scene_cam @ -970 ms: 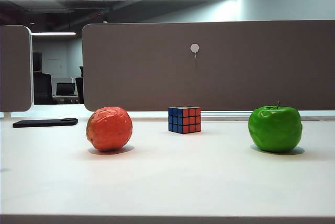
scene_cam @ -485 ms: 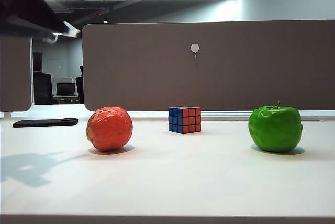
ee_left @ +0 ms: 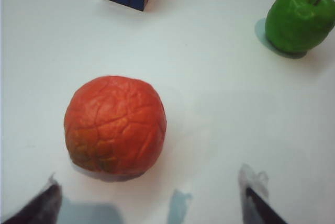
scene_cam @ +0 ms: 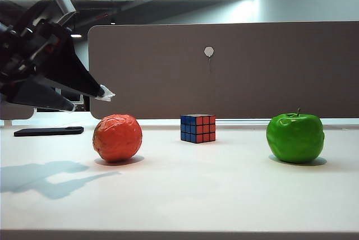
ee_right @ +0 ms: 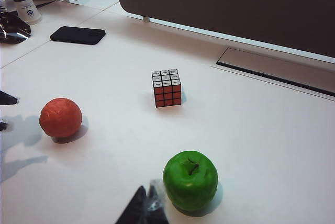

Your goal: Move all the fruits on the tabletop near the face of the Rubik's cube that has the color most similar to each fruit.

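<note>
Now, working from the left of the exterior view: my left pincer hangs above the desk just left of the orange fruit, its fingers spread wide and empty. I read that as staging for a grab: the wrist camera looks down with the orange fruit sitting ahead of and between the two fingertips, not yet touched. The arm slants down from the upper left, pincer nose pointing at the fruit, and throws a shadow on the desk beneath it.

The orange fruit rests on the desk, left of the cube and a little nearer the camera, with a clear gap between them. The cube shows a blue face toward the left and a red-orange face toward the right, so this fruit lies on the blue side; I judge it has to go round to the red-orange face. A dark phone lies flat behind the fruit, out of the way.

The apple stands upright well to the right of the cube, stem up. From the pictures I see no green face, so I cannot tell where it belongs.

My right pincer hovers just beside the apple; only one dark tip shows, and the pincer is clenched. It grasps nothing.
</note>
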